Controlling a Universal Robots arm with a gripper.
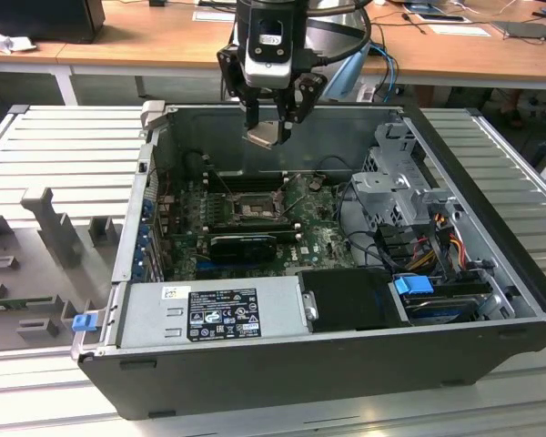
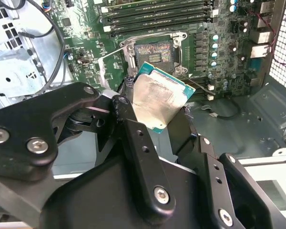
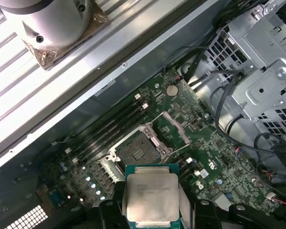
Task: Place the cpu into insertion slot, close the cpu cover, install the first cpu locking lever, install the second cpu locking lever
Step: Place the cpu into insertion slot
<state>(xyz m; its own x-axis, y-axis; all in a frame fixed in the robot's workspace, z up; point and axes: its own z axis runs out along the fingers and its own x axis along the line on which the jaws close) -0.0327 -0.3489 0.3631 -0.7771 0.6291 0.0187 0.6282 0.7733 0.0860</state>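
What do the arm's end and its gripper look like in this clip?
The gripper is black, built of jointed linkage fingers pinned with silver screws. In the exterior view a silver-grey wrist housing sits above it, and black cables loop around that housing.

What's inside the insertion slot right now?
Nothing sits in the square dark metal-rimmed socket: its bare contact grid shows. The flat silvery square chip hangs clear of it, gripped in the black claw. In the second wrist view the chip covers part of the socket's rim.
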